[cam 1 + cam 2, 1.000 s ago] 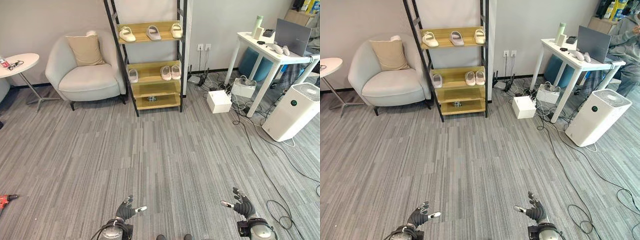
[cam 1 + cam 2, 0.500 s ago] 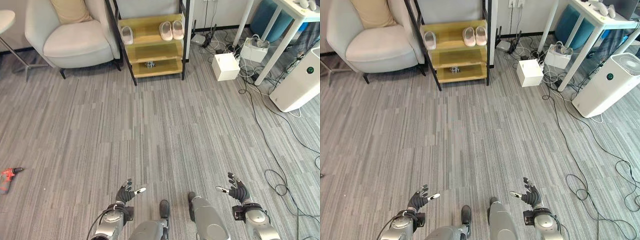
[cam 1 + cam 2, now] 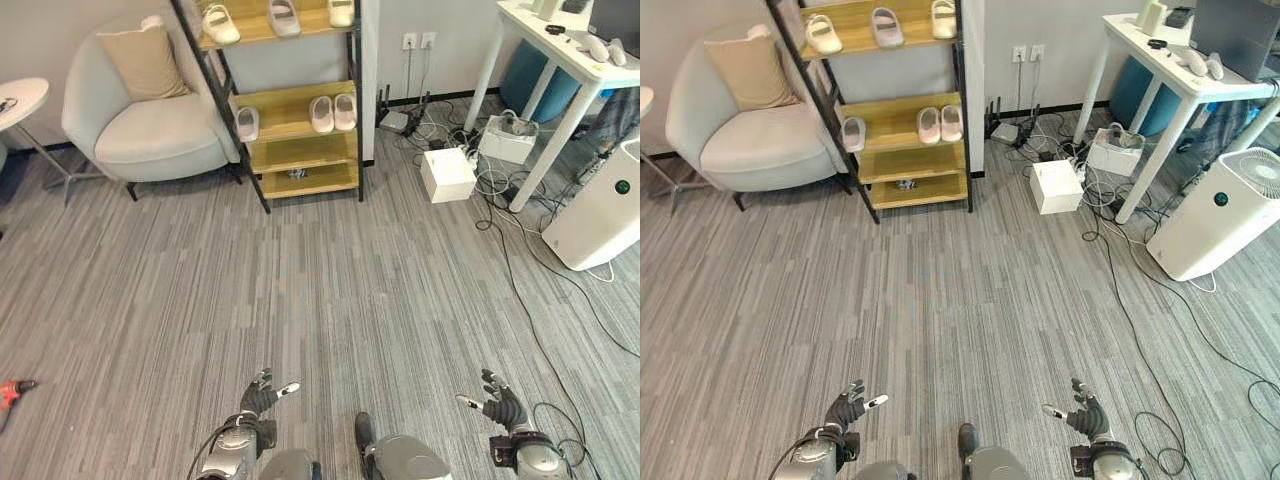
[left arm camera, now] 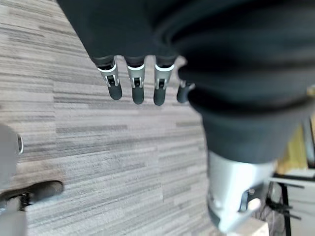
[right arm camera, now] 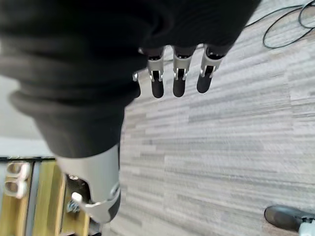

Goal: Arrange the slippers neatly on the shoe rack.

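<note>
A: Where are the slippers (image 3: 333,112)?

B: All on the rack (image 3: 300,100), against the far wall. Three sit along the top shelf (image 3: 262,31); on the middle shelf a pair rests side by side near the right edge, and a single one (image 3: 247,123) lies alone toward the left edge, well apart from the pair.

A: And the hands?

B: Both low at the near edge of the view, over bare carpet (image 3: 330,290). The left hand (image 3: 258,398) has its fingers (image 4: 137,88) spread and straight, holding nothing. The right hand (image 3: 1085,412) is the same, fingers (image 5: 179,81) apart and empty.

A: What has changed?

B: Mostly the view. Half a second ago the head looked steeply down and the top shelf was cut off; now it has lifted, and that shelf shows again (the chair (image 3: 150,130) and side table (image 3: 22,100) too). The slippers themselves lie as they did a second ago. The hands hang as before.

A: Meaning?

B: My guess: the robot is already walking toward the rack. The lone slipper looks like the piece to tidy, and the rack is far out of reach, so walking closer comes first.
</note>
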